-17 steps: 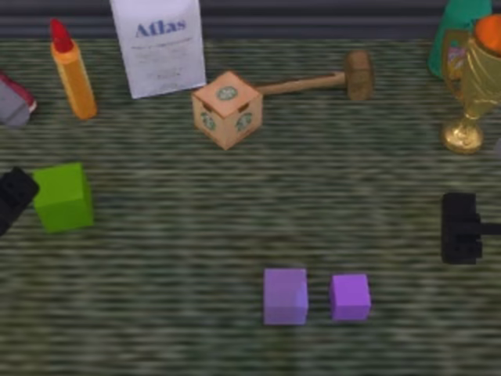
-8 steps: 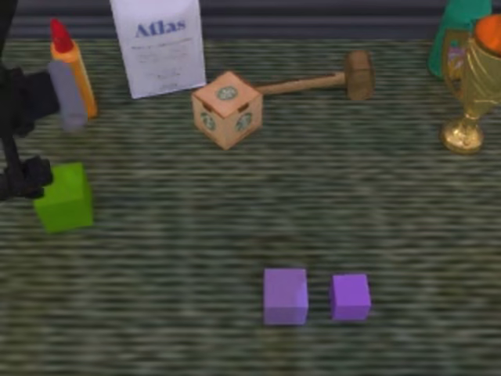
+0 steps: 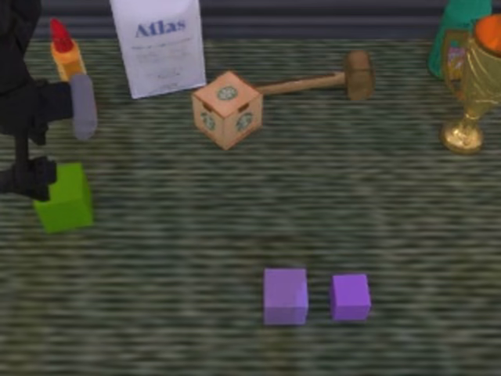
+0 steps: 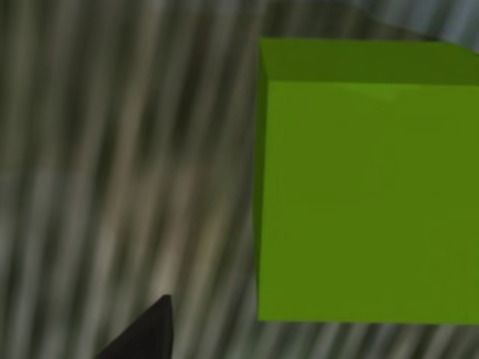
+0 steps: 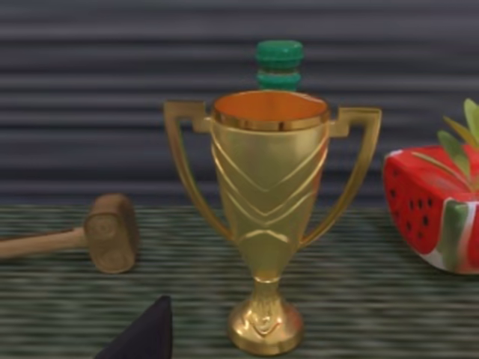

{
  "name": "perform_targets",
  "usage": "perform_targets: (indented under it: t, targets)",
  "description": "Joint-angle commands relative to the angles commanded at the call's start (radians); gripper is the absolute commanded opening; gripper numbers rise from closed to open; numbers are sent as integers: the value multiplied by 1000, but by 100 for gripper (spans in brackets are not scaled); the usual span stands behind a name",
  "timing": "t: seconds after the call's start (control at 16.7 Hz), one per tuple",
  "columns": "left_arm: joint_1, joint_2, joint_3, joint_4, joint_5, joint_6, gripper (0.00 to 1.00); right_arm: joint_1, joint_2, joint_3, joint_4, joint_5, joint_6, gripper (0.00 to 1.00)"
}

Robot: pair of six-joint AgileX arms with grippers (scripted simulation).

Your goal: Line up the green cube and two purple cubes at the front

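Left claw [image 3: 31, 178] lower now at green cube [image 3: 66, 197], finger state unclear; "Atlas" on white box [image 3: 157, 45].

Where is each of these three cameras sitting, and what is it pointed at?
Top view: above the table, looking down; left gripper by the green cube.
Left wrist view: on the left arm, close on the green cube; one fingertip shows.
Right wrist view: on the right arm, facing the gold trophy.
Top and right wrist views share the trophy.
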Motion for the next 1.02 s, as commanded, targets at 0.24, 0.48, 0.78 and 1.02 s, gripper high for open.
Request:
perform_targets:
  t: [0.24, 0.48, 0.78, 1.02]
  targets:
    - [5, 3, -1, 3, 0, 2, 100, 0, 0, 0, 0, 0, 0, 100]
    - [2, 46, -69, 116, 0, 2, 100, 0, 0, 0, 0, 0, 0, 100]
    - [2, 120, -174, 296, 1, 3, 100, 0, 0, 0, 0, 0, 0, 100]
    - [2, 125, -180, 304, 1, 3, 100, 0, 0, 0, 0, 0, 0, 100]
